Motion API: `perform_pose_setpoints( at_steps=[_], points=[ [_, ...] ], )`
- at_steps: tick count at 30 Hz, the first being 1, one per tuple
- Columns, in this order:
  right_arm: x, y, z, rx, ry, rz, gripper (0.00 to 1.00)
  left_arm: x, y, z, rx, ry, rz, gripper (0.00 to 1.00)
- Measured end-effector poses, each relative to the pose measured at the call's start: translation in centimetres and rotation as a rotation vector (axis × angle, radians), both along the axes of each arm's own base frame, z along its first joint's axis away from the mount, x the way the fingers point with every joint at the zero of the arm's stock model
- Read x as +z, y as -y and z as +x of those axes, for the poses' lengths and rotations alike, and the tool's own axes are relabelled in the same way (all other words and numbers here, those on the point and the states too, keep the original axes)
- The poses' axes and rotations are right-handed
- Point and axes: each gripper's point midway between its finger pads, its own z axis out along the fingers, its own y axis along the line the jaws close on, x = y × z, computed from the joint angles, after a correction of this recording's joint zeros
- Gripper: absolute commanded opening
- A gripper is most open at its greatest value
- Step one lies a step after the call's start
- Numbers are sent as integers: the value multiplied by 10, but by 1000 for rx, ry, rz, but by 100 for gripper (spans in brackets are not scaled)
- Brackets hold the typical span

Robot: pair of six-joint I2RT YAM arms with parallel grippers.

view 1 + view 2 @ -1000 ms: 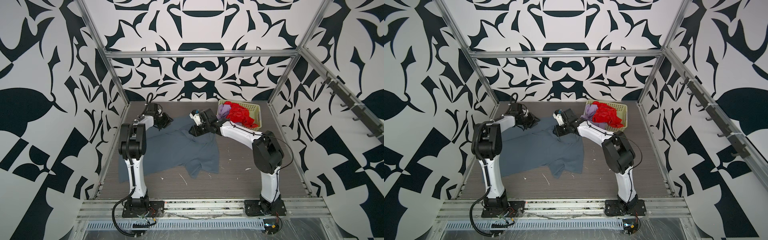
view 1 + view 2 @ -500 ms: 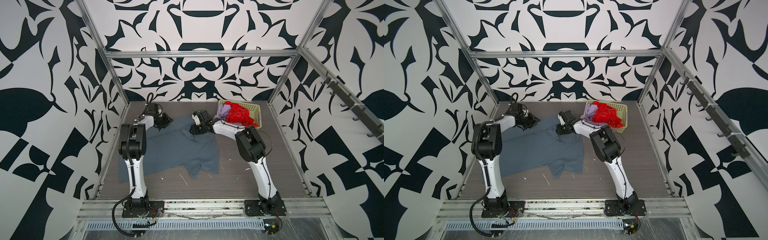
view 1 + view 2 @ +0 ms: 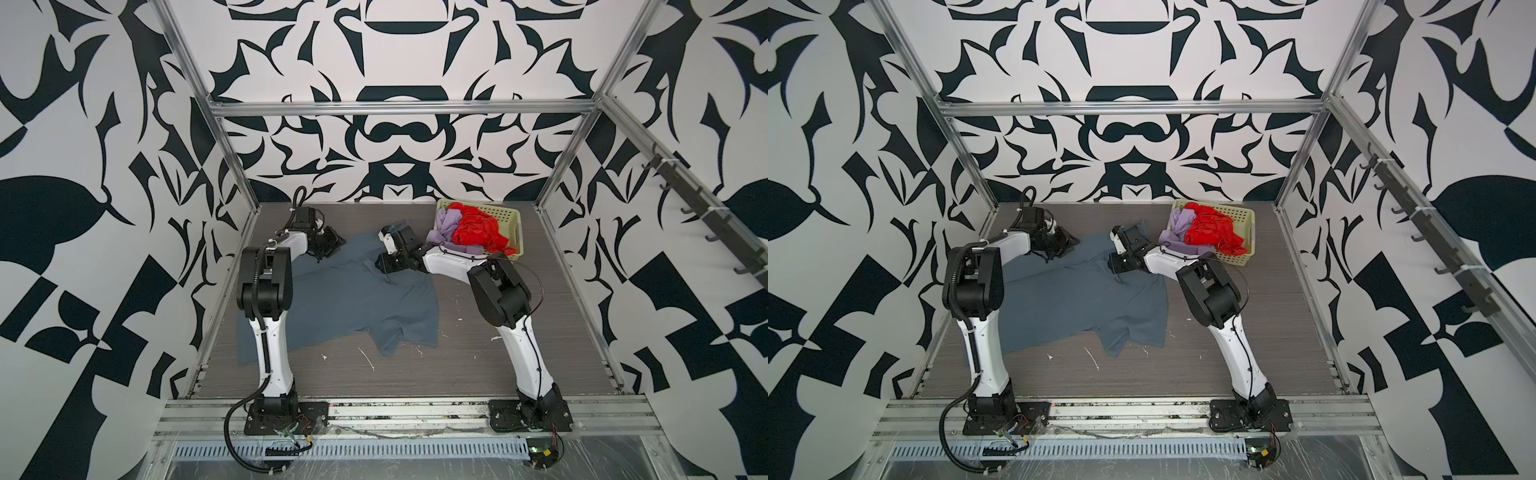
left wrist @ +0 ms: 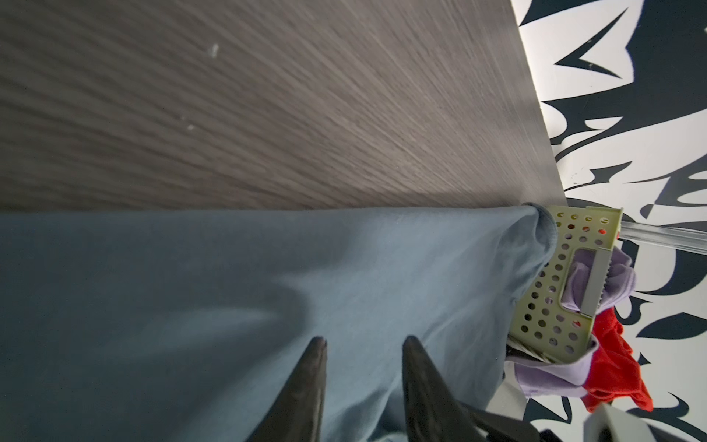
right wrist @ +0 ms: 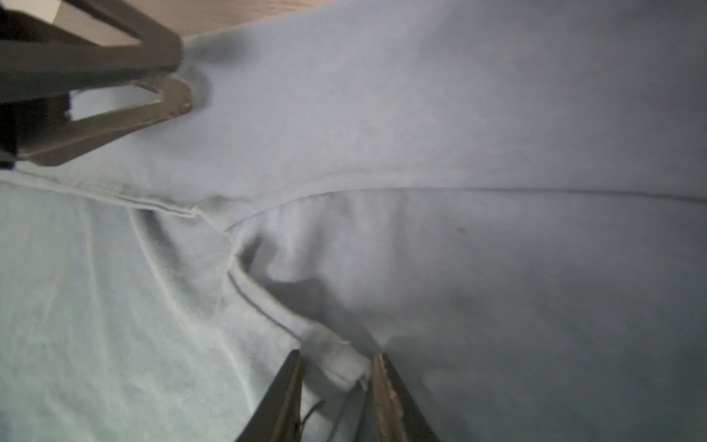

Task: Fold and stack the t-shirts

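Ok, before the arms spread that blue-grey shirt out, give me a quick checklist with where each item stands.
1. Blue-grey shirt out on the table: ok.
2. Fold of it between the fingers of the right hand: ok. Whether it is clamped: not yet.
3. Left hand gripping the shirt: no.
4. Shirt lying flat: not ok, rumpled near the right hand.
5. Red shirt and lilac shirt in the basket, off the work area: ok.
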Motion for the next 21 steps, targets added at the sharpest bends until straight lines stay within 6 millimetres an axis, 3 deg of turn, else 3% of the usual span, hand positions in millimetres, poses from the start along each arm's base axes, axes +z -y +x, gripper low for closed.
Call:
perform_pose_setpoints(
  at_steps=[4,10,13,15,21],
  points=[
    [-1,-7,-5,20,30,-20,2,-6,-2,-5,3,-16,0,37],
    [-3,-5,-12,23,75,-75,0,-10,-7,-6,13,-24,-1,37],
    [10,-5,-24,47,106,-102,8,-8,-10,-5,19,-17,-1,37],
    [27,-12,-38,83,132,-103,24,-9,-14,-7,27,-17,-1,37],
    [70,-38,-86,187,203,-84,31,-10,-30,-14,63,-24,-7,37]
  ],
)
